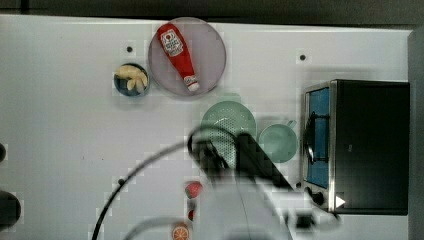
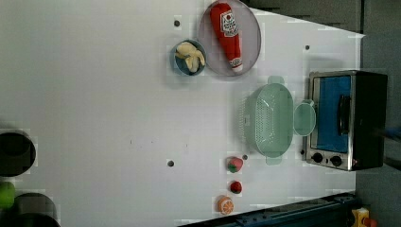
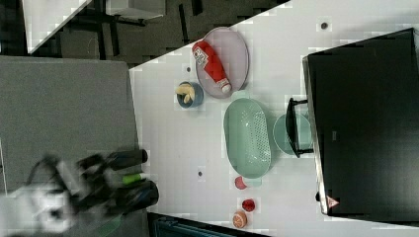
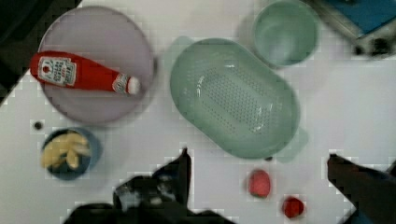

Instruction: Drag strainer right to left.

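While the jaws are held wide apart, nothing is gripped between them.
The gripper (image 4: 257,175) is seen above the counter (image 2: 104,104), clear of the strainer (image 2: 270,119), which is set between the cup (image 2: 304,119) and the plate (image 2: 250,52), near the toaster oven (image 2: 347,118).

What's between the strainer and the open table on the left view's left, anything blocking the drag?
Nothing visible blocks it. In the left view the strainer has bare table straight to its left. The blue bowl and grey plate sit above that lane, the strawberry just below it. The cup lies on its far side.
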### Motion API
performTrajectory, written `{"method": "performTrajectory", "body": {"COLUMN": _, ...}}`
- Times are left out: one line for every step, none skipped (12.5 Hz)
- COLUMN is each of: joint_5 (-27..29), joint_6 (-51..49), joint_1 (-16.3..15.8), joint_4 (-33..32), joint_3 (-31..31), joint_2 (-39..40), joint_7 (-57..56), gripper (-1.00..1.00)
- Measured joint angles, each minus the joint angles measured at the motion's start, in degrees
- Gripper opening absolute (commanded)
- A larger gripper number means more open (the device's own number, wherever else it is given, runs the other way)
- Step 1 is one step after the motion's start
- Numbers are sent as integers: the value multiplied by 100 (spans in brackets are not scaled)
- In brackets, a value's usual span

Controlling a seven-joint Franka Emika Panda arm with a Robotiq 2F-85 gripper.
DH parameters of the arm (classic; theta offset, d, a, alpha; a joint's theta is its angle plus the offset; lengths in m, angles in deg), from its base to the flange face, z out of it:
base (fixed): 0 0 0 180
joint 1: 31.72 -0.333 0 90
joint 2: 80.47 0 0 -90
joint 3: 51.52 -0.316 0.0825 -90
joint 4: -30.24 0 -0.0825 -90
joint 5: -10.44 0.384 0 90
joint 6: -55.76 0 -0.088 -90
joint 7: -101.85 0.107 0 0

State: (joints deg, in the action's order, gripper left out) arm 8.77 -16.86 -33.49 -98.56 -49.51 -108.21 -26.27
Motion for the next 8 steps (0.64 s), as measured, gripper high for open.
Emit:
{"method": "performTrajectory", "body": {"joint_5": -25, "joint_6": 439, "joint_1": -5, "joint_4": -358, "joint_3": 21, "joint_2": 387, "joint_7": 101, "gripper": 100}}
{"method": "performTrajectory", "body": {"joint_5": -29, "joint_6": 860, "joint_1": -4, "joint_4": -705, "joint_3": 80, "joint_2": 825, "joint_7": 305, "gripper": 100}}
{"method": "performTrajectory", "body": {"joint_5": -96, "joint_6": 1320, "joint_1": 21, "joint_4": -996, "joint_3": 96, "joint_2": 1298, "joint_7": 562, "gripper": 100}}
{"method": "performTrajectory", "body": {"joint_5": -154, "joint_6": 1835, "joint_1": 57, "joint_4": -1242, "joint_3": 50, "joint_2": 1747, "joint_7": 856, "gripper": 100}}
{"method": "performTrajectory", "body": {"joint_5": -157, "joint_6": 2205, "joint_1": 52, "joint_4": -1421, "joint_3": 24, "joint_2": 2108, "joint_7": 1165, "gripper": 100}}
{"method": "performTrajectory", "body": {"joint_5": -160, "joint_6": 2381, "joint_1": 34, "joint_4": -1488, "joint_3": -8, "joint_2": 2406, "joint_7": 1434, "gripper": 100}}
{"method": "performTrajectory", "body": {"joint_5": -206, "joint_6": 2717, "joint_1": -17, "joint_4": -1488, "joint_3": -15, "joint_2": 2703, "joint_7": 1781, "gripper": 100}}
{"method": "performTrajectory", "body": {"joint_5": -240, "joint_6": 3049, "joint_1": -74, "joint_4": -1432, "joint_3": 22, "joint_2": 2951, "joint_7": 2125, "gripper": 100}}
